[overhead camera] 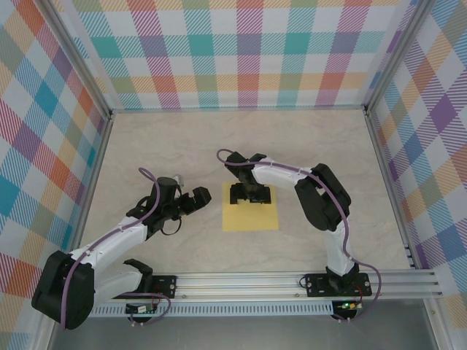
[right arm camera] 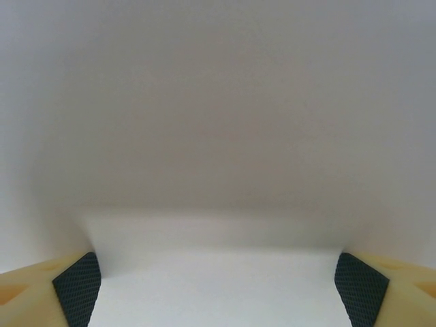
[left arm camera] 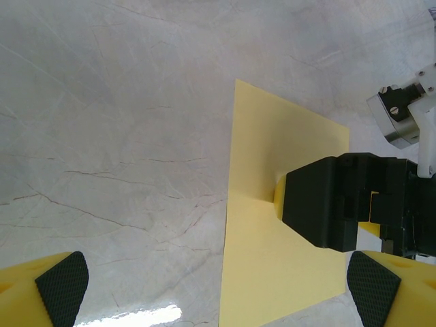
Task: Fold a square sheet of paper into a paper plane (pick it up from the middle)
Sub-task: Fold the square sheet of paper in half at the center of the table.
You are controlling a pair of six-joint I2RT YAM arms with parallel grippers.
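Sheet of yellow paper (overhead camera: 250, 217) flat on table (overhead camera: 160, 146), right tool (overhead camera: 250, 195) wide over it, left tool (overhead camera: 194, 200) wide nearby

You see matt yellow paper (overhead camera: 250, 217) on a glossy, marbled desk (overhead camera: 160, 146); the pads (left arm camera: 63, 286) of the left claw (left arm camera: 216, 287) are textured black.

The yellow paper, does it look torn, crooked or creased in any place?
No tear shows, and the paper lies square on the table. No crease either: in the left wrist view a faint shadow falls on it by the right pincer, but it lies flat there.
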